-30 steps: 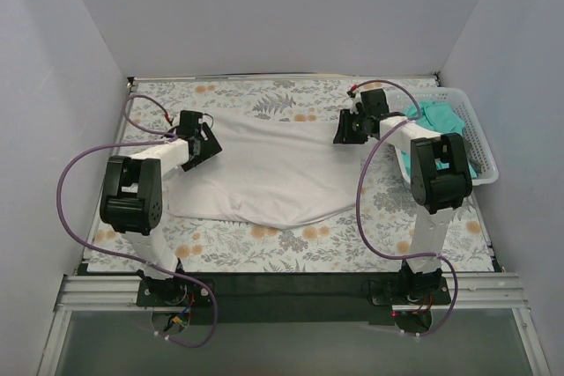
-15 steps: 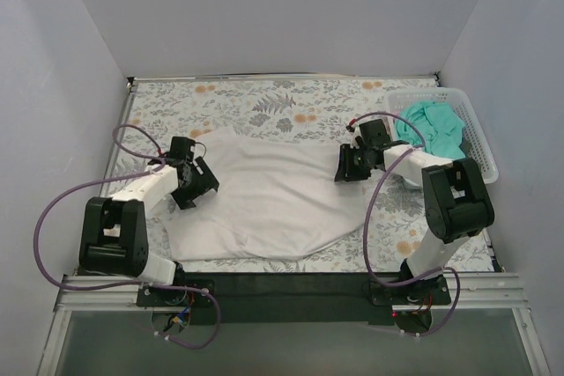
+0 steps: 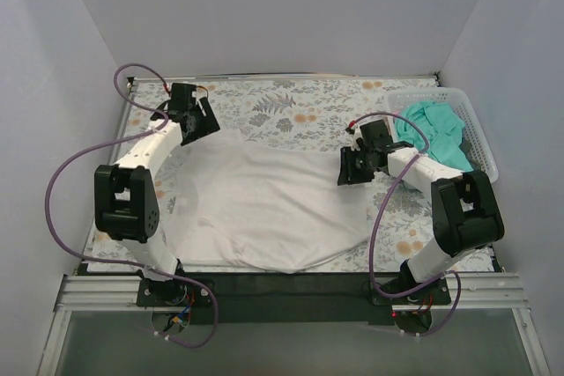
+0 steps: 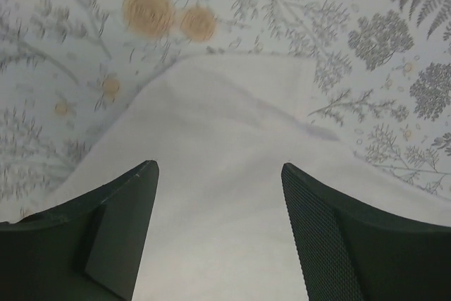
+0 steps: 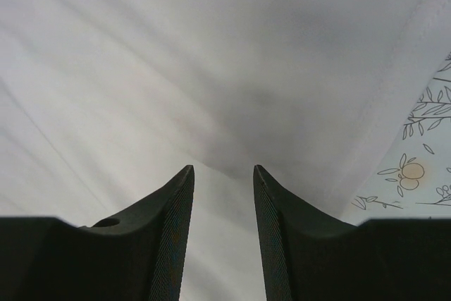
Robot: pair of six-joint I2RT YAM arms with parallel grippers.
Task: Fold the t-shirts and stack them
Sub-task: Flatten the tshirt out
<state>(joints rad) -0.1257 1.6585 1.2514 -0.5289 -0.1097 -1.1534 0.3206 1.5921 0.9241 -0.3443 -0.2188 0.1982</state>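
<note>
The white t-shirt (image 3: 273, 209) is found spread out across the middle of the floral tabletop (image 3: 291, 107), mostly flat, with its near edge rounded and lying close to the front border of the tabletop. Shallow creases are noted across the cloth. The teal-green t-shirt (image 3: 434, 129) is found crumpled inside the white lattice basket (image 3: 482, 143), which stands at the far right of the tabletop, apart from the white shirt. The left tool (image 3: 196, 116) is located over the far left corner of the white shirt. In the left wrist view its fingers (image 4: 120, 209) are seen spread wide, with nothing gripped between them; a flat corner of white cloth is seen below the gap, with patterned tabletop beyond it. The right tool (image 3: 352, 165) is located at the right edge of the white shirt, near the basket but clear of it. In the right wrist view its fingers (image 5: 169, 223) are seen set narrowly apart, with white cloth filling the gap and creases running toward the tips. Whether that cloth is actually clamped cannot be told from the views supplied.
</note>
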